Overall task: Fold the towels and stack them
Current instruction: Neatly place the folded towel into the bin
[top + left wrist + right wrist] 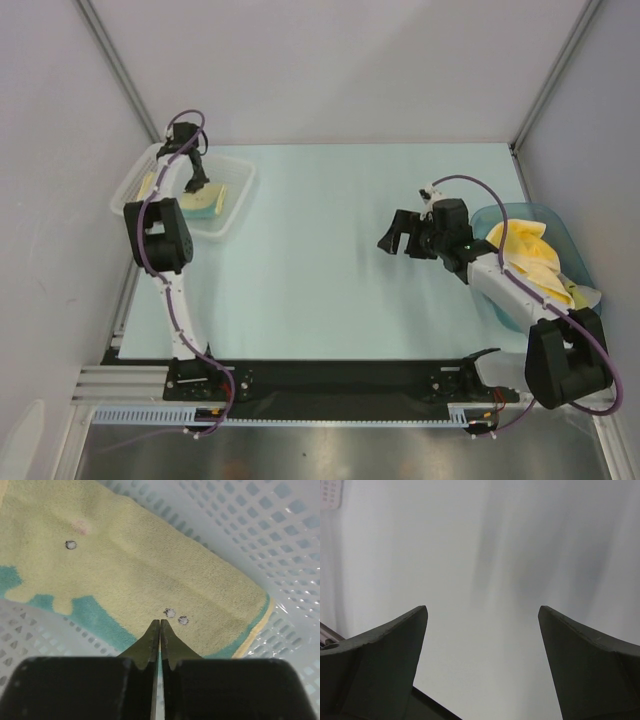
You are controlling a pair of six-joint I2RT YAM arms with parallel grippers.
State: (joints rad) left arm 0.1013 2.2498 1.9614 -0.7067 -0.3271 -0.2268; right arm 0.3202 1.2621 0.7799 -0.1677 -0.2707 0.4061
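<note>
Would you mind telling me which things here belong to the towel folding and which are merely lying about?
Part of the job:
folded yellow-and-teal towel
crumpled pale yellow towels

Merely there:
white mesh basket, holding the folded one
blue tub, holding the crumpled ones

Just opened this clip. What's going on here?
The left pincer is shut, its tips down at a folded yellow-and-teal towel lying in the white mesh basket. It is not pinching the cloth. The right pincer is open and empty over the table, beside the blue tub, which holds crumpled yellow towels not yet folded.
</note>
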